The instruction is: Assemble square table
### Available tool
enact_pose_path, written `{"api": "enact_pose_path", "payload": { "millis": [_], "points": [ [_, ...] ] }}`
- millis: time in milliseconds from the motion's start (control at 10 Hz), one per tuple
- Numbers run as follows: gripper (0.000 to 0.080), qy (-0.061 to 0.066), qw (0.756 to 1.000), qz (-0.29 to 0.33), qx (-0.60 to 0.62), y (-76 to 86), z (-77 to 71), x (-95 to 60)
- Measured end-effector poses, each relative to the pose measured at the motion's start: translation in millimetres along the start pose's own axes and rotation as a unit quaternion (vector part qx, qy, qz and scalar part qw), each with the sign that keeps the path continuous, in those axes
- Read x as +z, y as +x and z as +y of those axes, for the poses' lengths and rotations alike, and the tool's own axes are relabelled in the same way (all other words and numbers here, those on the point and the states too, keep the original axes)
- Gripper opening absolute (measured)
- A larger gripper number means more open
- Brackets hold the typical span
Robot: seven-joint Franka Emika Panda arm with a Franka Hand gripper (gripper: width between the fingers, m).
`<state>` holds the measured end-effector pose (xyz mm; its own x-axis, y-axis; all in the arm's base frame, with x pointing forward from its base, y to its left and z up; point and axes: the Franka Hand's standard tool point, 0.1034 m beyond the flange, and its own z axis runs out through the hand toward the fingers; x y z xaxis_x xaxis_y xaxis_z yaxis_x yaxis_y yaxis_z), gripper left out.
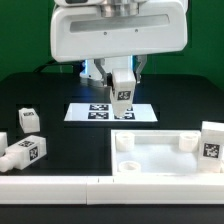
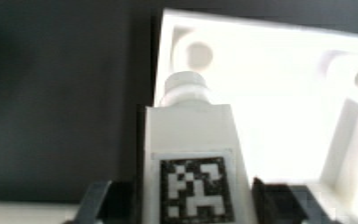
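My gripper point(image 1: 122, 80) is shut on a white tagged leg point(image 1: 123, 95) and holds it in the air above the marker board point(image 1: 110, 111), behind the square panel. In the wrist view the leg point(image 2: 194, 150) fills the middle between my dark fingers point(image 2: 101, 200), its threaded tip pointing at the panel. The white square panel point(image 1: 165, 160) with raised rim and round corner sockets lies at the front of the exterior view's right; it shows in the wrist view point(image 2: 282, 90) with two sockets. Two more tagged legs lie loose at the exterior view's left; one point(image 1: 211, 140) stands upright at the right in the panel's corner.
A long white rail point(image 1: 60, 186) runs along the front edge of the black table. The arm's white body point(image 1: 118, 35) hangs over the back middle.
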<state>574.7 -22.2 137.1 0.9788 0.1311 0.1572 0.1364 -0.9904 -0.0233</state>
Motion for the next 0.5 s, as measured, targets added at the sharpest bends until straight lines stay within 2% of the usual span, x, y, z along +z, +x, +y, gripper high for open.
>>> {"api": "enact_pose_path", "payload": {
  "millis": [100, 200, 300, 500],
  "points": [
    [0.0284, -0.023, 0.999, 0.037, -0.012, -5.7, 5.2, 0.3],
    [0.0284, -0.027, 0.999, 0.04, -0.01, -12.0, 7.3, 3.0],
    [0.0284, -0.043, 0.997, 0.067, -0.017, -8.1, 14.7, 0.1],
    [0.0284, -0.083, 0.989, 0.119, -0.029, -11.6, 29.1, -3.2]
  ]
}}
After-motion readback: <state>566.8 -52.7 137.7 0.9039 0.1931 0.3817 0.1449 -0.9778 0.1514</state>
